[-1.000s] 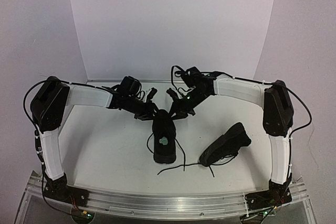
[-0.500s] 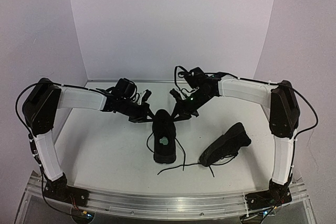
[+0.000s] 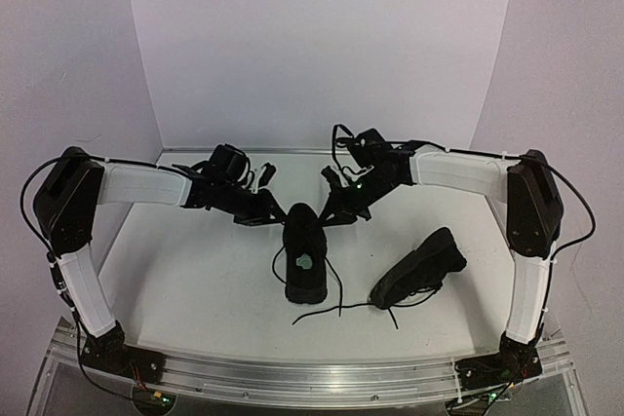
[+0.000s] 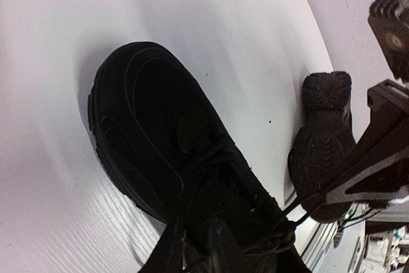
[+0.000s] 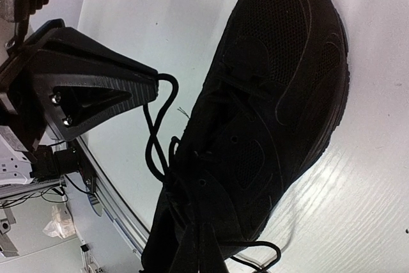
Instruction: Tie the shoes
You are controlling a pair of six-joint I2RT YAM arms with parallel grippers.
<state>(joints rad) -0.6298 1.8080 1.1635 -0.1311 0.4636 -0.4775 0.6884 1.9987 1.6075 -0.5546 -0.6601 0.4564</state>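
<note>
One of the shoes point(image 3: 304, 241) stands upright mid-table with its toe at the far end, all black with a pale insole label. It fills the left wrist view point(image 4: 147, 113) and the right wrist view point(image 5: 281, 81). My left gripper point(image 3: 265, 208) point(image 4: 195, 229) hangs over its left side, and a black lace point(image 5: 152, 126) curls up to its tip point(image 5: 153, 84). On the other side my right gripper point(image 3: 333, 211) point(image 5: 203, 238) is shut, with taut lace strands point(image 4: 307, 206) running from a knot to its tip point(image 4: 339, 190). The second shoe point(image 3: 421, 265) lies on its side at the right, sole showing point(image 4: 323, 139).
Loose lace ends point(image 3: 322, 314) trail on the white table in front of both shoes. An aluminium rail point(image 3: 312, 372) runs along the near edge between the arm bases. White backdrop walls close the back and both sides.
Both grippers have drawn apart, the left one moving left and the right one slightly right and back. The left jaws have closed in from a wider gap.
</note>
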